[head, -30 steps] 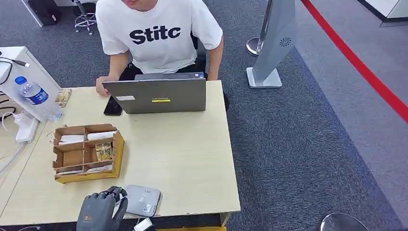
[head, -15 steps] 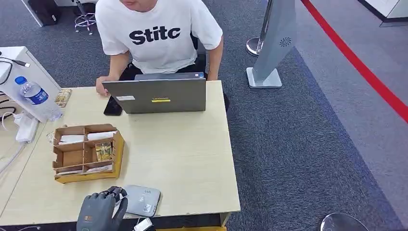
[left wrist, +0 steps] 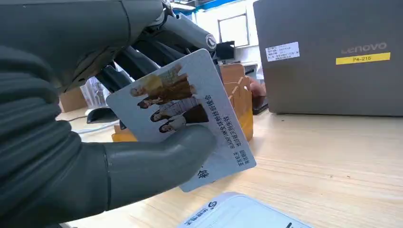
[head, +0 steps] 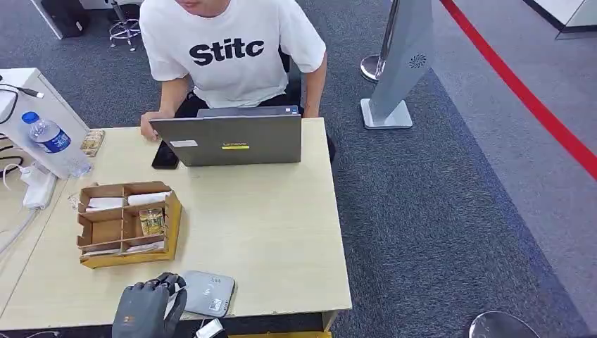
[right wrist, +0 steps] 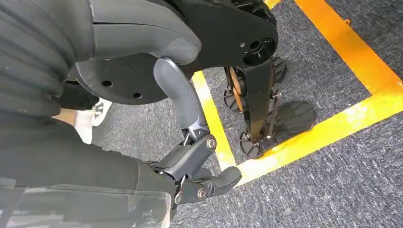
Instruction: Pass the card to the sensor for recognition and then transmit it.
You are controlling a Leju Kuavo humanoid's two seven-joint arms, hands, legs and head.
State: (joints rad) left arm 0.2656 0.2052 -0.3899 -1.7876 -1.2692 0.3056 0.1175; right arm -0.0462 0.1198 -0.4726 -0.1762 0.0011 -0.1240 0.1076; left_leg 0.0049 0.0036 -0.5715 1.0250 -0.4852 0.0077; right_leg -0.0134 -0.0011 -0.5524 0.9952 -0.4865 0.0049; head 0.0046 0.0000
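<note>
Nearest to the robot, at the front edge of the surface (head: 267, 239), its left hand (head: 144, 310) gripped the card (left wrist: 183, 118) between the thick thumb and the darker fingers (left wrist: 142, 52), the thumb pressed flat across the printed face and the fingers behind it. The card stood tilted on edge just above the sensor (head: 205, 293), a flat grey pad lying beside the hand; from where I stood it looked close to the pad but not touching it.

The card seemed thin, stiff plastic, very light, with a glossy face that I judged would slide easily under a smooth thumb. A grip low on one corner, as it was held, left most of the card free to present to the pad; for handing it on, I thought the free far edge was the place for someone to take it. It would flex a little but hardly break.

The right hand (right wrist: 199, 175) hung down by the robot's side over the carpet, its fingers curled loosely with nothing in them.

Further back sat a cardboard organiser (head: 125, 224) with small packets in its compartments, then a grey laptop (head: 229, 139), and behind that a seated person (head: 229, 49).
</note>
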